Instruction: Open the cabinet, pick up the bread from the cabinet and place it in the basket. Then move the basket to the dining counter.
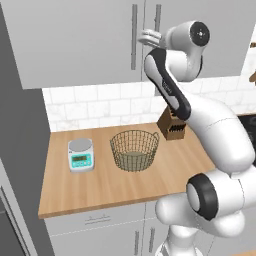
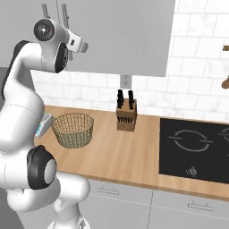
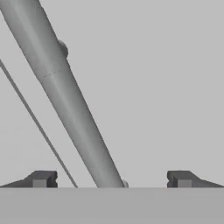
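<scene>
The cabinet (image 1: 75, 45) hangs on the wall above the counter with both doors shut. My gripper (image 1: 149, 36) is raised to the right door's long metal bar handle (image 1: 158, 20). In the hand view the handle (image 3: 65, 87) runs slantwise between my two fingertips (image 3: 41, 179), and the gripper (image 3: 111, 180) stands open around it without touching. The wire basket (image 1: 134, 150) sits empty on the counter below, also seen in the right base view as the basket (image 2: 72, 129). The bread is hidden. The dining counter is out of view.
A small kitchen scale (image 1: 81, 155) stands left of the basket and a knife block (image 1: 172, 127) right of it, against the tiled wall. A black hob (image 2: 197, 147) is set into the wood counter (image 1: 100, 190) further right. The arm's elbow hangs over the counter.
</scene>
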You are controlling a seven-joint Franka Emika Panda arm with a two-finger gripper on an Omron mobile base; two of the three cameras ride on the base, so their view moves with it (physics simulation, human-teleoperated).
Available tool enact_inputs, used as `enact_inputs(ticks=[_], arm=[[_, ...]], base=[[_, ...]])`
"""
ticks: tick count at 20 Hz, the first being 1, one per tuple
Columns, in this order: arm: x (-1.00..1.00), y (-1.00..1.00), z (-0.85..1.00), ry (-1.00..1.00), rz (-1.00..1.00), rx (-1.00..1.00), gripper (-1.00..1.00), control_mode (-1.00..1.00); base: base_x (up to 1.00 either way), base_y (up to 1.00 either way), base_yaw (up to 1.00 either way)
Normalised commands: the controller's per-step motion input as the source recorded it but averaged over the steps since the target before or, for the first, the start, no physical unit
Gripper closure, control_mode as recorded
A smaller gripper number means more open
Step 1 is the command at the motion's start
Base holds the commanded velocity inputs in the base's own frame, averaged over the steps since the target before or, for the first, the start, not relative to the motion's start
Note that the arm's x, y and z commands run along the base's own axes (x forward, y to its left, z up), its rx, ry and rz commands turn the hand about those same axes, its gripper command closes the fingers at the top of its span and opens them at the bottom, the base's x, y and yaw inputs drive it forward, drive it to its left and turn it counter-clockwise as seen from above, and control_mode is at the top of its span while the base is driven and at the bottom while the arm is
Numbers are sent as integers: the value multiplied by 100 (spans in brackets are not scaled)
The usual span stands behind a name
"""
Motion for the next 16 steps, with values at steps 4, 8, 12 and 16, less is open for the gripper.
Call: enact_inputs(ticks=[4,8,12,16], arm=[[33,7,-14,0,1,0,-100,-100],[41,15,-17,0,0,0,-100,-100],[51,8,-26,0,0,0,100,-100],[43,0,-21,0,0,0,100,-100]], base=[[0,0,0],[0,0,0],[0,0,0],[0,0,0]])
